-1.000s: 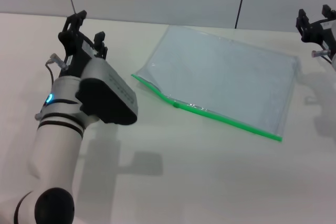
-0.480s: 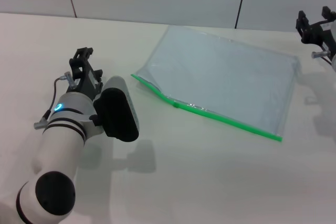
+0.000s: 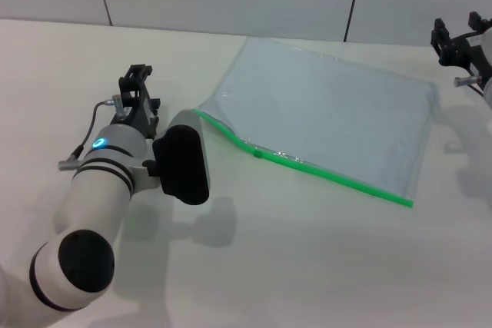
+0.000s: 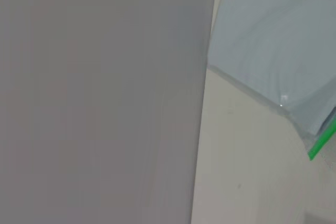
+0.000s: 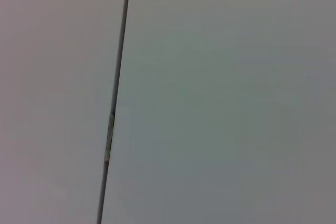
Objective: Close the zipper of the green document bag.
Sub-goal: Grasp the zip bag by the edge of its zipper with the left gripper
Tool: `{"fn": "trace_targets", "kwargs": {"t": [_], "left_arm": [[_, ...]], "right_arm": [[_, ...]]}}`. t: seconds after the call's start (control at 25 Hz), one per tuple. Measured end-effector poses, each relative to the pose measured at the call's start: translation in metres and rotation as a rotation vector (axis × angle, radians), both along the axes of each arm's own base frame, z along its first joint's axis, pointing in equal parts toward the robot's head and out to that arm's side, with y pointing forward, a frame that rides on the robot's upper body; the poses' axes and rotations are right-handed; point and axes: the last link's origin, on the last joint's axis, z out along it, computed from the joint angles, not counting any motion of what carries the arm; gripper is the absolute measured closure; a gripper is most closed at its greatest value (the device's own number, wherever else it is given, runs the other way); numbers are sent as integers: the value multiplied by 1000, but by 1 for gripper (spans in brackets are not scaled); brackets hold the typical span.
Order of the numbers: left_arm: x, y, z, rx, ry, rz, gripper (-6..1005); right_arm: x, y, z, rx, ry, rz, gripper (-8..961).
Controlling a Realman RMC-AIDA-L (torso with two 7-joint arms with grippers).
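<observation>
I have the green document bag (image 3: pixel 330 117) lying flat on the white table (image 3: pixel 307 266), toward the far right of the work area, turned at an angle to me. Its zipper (image 3: pixel 307 165) runs along the near edge, from the corner by my left arm down to the corner at the lower right. The small green slider (image 3: pixel 258 154) sits partway along that strip, closer to the left end. From the left corner to the slider the two edges look parted; past it the strip looks like a single line.

My left gripper (image 3: pixel 138 86) hangs low over the table, just left of the bag's left corner and apart from it. I cannot tell how its jaws stand from the head view. In the left wrist view I see no fingers, only the bag's corner (image 4: pixel 273 40) and the zipper's green end (image 4: pixel 323 140) beside bare table.

My right gripper (image 3: pixel 461 36) is up at the far right edge, beyond the bag's far right corner. Its jaws are partly open. The right wrist view shows only a wall panel (image 5: pixel 226 98) and its seam.
</observation>
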Motion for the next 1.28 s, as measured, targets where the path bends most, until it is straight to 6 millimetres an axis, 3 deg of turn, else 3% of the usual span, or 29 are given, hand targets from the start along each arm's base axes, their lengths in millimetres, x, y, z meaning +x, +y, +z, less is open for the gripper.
{"fn": "trace_targets", "kwargs": {"t": [1.28], "left_arm": [[8,13,-17,-171,103,-58,381]], "right_arm": [[-5,2,-2,-3,7,9,401]]}}
